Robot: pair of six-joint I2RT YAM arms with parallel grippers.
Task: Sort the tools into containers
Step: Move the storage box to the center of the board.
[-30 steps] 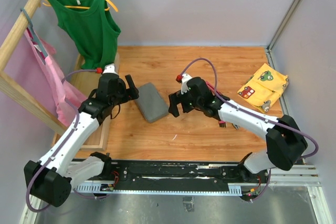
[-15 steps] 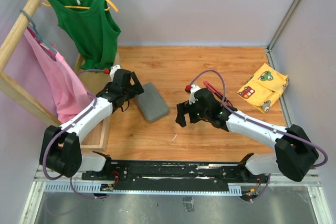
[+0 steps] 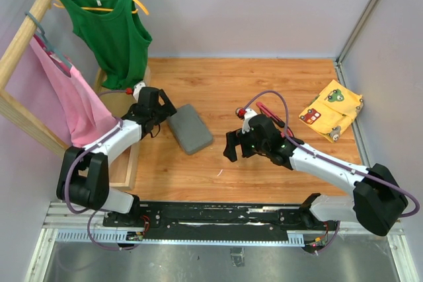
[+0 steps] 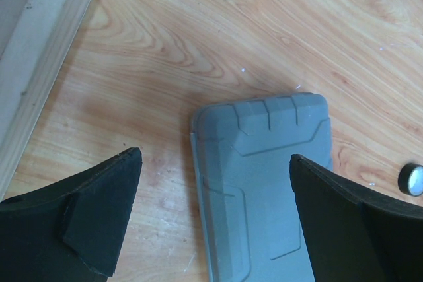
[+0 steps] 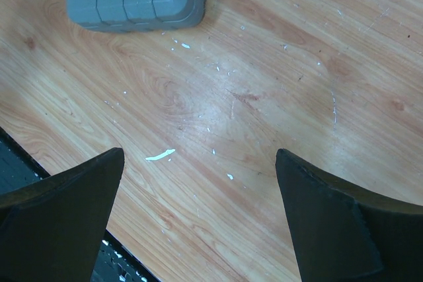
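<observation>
Left pincer (image 4: 213,163), spread wide, hangs over one end of the closed grey case (image 4: 264,183), left of the bench (image 3: 264,77) centre; right pincer (image 5: 198,156) gapes nearby. The case looks rigid, smooth and probably light: grip across its long edges.

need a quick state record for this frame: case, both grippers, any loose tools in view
case: grey case, lid closed, flat on the table
left gripper: left gripper open, empty, one finger left of the case, the other over it in the wrist view, not closed on it
right gripper: right gripper open, empty, over bare wood, apart from the case
loose tools: red-handled tool, only partly in view
other: yellow cloth at far right
</observation>
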